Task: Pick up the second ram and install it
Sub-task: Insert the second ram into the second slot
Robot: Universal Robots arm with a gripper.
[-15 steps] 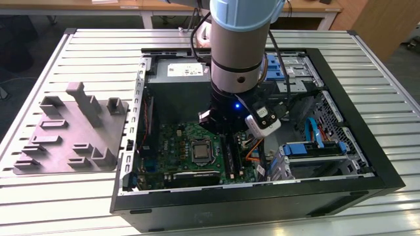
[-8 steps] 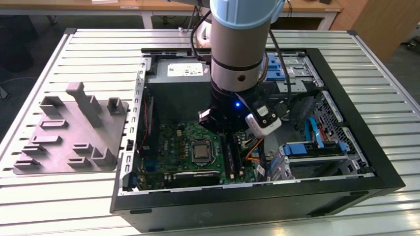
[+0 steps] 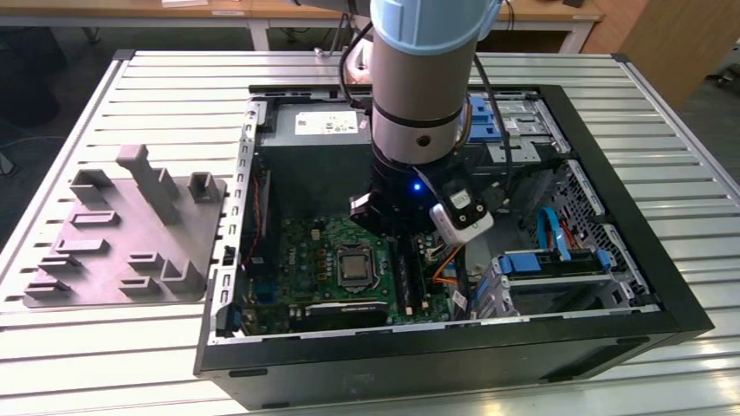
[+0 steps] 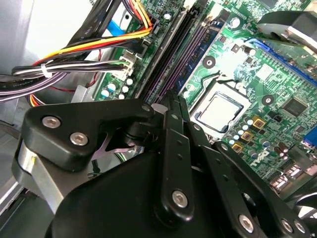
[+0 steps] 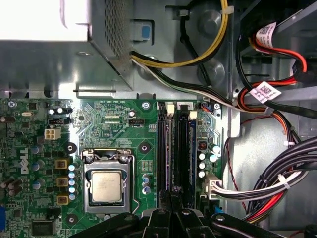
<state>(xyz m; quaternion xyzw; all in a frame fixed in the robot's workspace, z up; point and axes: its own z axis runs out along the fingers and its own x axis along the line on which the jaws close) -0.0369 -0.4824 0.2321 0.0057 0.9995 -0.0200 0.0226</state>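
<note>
Slatted metal table (image 3: 116,364) carries an open computer case (image 3: 463,360) in the exterior view. The arm reaches down into the case, and its gripper (image 3: 397,232) stands low over the green motherboard (image 3: 307,251). A grey moulded plate (image 3: 116,234) lies on the table, well apart from the gripper, toward the exterior view's left.

First wrist view: the fingers (image 5: 182,201) sit close together, clenched on the second ram (image 5: 174,153), a narrow dark bar seen edge-on. The bar runs straight out from the fingertips, in line with the long memory slots (image 5: 161,148) just beside it. Whether it is fully seated cannot be told. The processor socket (image 5: 106,183) sits near the fingers on one side. The cables (image 5: 282,183) lie farther off on the other side.

Second wrist view: the black finger linkages meet in a narrow point directly over the slot rows. The processor socket lies to one side of the fingertips, the cables to the other.
</note>
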